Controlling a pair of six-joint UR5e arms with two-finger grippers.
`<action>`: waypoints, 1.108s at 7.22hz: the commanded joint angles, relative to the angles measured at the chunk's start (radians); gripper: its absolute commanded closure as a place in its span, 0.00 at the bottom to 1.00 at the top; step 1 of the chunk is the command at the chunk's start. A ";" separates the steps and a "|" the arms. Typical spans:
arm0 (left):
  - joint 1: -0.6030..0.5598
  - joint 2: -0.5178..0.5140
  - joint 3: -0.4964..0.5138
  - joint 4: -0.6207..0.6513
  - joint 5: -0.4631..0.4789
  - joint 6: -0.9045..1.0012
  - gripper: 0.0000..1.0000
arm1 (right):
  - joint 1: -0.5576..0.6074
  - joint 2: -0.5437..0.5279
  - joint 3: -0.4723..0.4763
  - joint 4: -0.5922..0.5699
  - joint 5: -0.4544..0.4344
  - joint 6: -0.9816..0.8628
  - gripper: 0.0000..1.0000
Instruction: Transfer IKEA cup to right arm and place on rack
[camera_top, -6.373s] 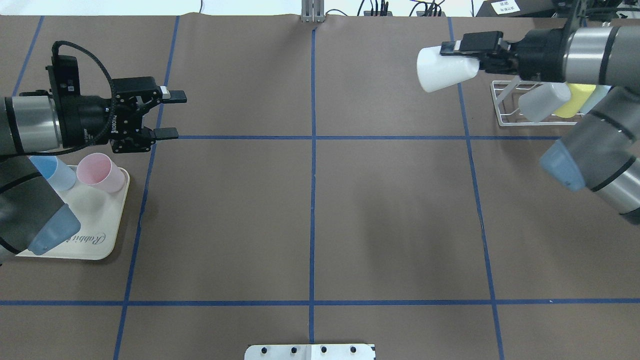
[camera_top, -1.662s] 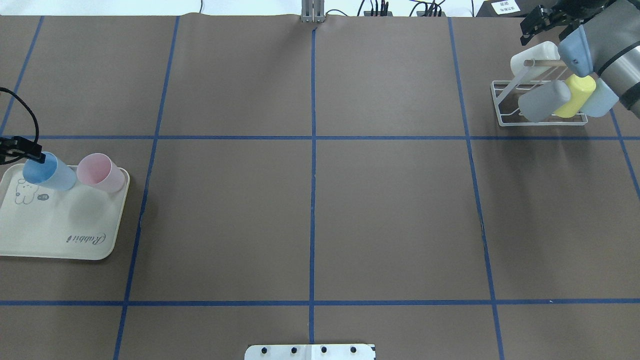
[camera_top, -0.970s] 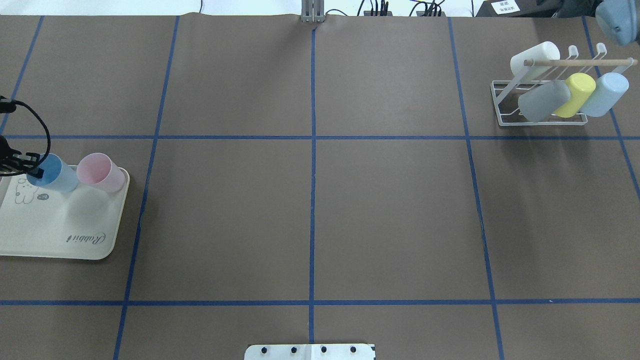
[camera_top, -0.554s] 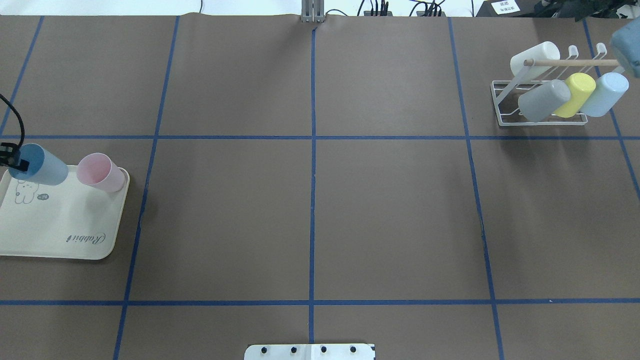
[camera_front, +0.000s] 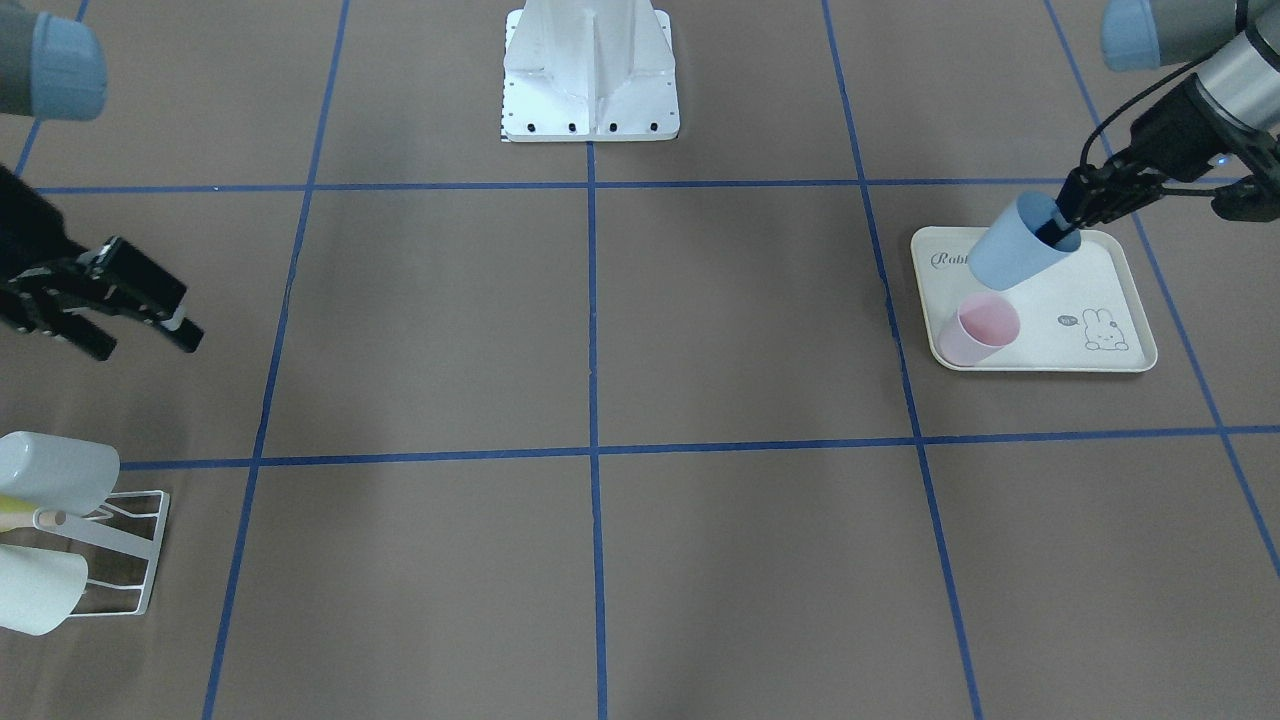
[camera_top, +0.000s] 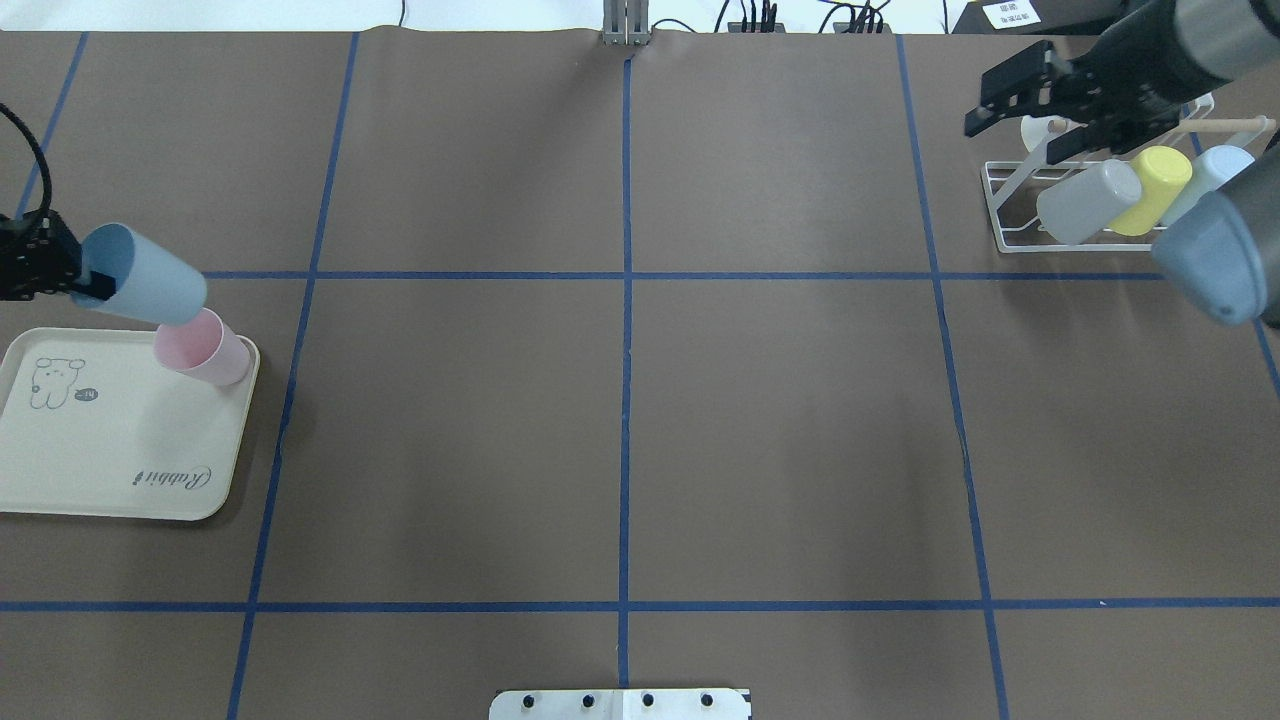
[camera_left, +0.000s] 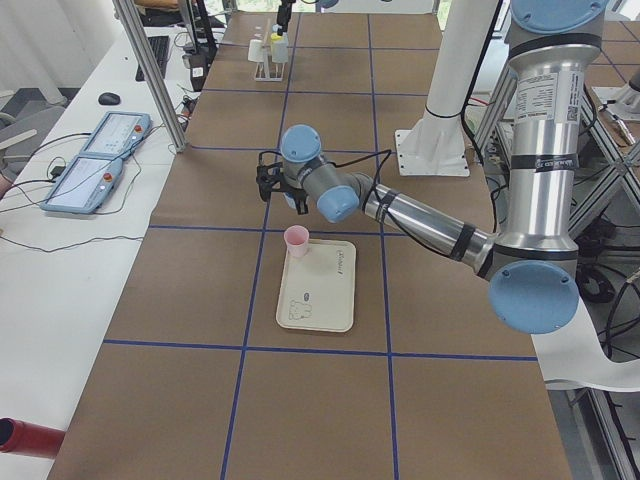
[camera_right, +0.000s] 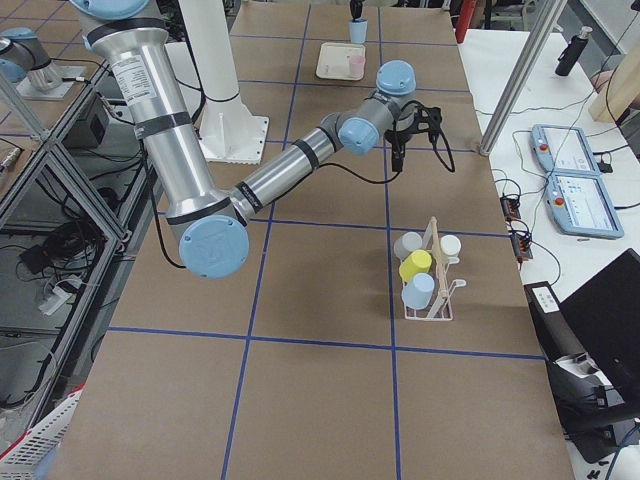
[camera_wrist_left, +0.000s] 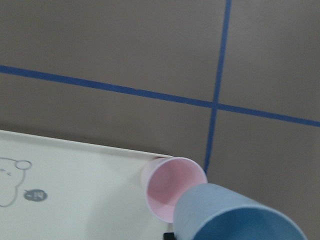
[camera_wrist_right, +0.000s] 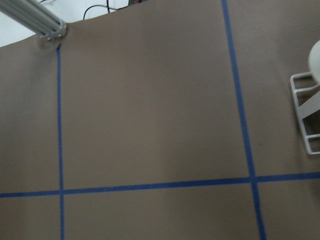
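My left gripper (camera_top: 85, 285) is shut on the rim of a blue cup (camera_top: 148, 288) and holds it tilted in the air over the far edge of the cream rabbit tray (camera_top: 100, 450). The cup also shows in the front view (camera_front: 1018, 258) and the left wrist view (camera_wrist_left: 230, 215). A pink cup (camera_top: 200, 345) stands on the tray just below it. My right gripper (camera_top: 1012, 135) is open and empty, above the left end of the white wire rack (camera_top: 1000, 205). The rack holds a white cup (camera_front: 50, 470), a grey cup (camera_top: 1085, 200), a yellow cup (camera_top: 1155, 185) and a light blue cup (camera_top: 1212, 168).
The brown table mat is marked with a blue tape grid (camera_top: 626, 275). The robot's white base plate (camera_front: 590, 70) stands at the middle of the near edge. The right arm's elbow (camera_top: 1215, 255) hangs over the rack's right end.
My left gripper has lifted the blue cup off the tray and carried it up and inward. My right arm has swung back into view, open, over the rack; the white cup it held earlier sits there.
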 joint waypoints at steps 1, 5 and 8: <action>0.139 -0.139 -0.043 -0.043 0.085 -0.334 1.00 | -0.175 0.015 0.110 0.037 -0.133 0.249 0.03; 0.365 -0.324 0.035 -0.453 0.224 -0.836 1.00 | -0.240 -0.114 0.095 0.714 -0.149 0.663 0.04; 0.451 -0.330 0.180 -1.010 0.343 -1.131 1.00 | -0.300 -0.107 -0.050 1.216 -0.166 0.873 0.04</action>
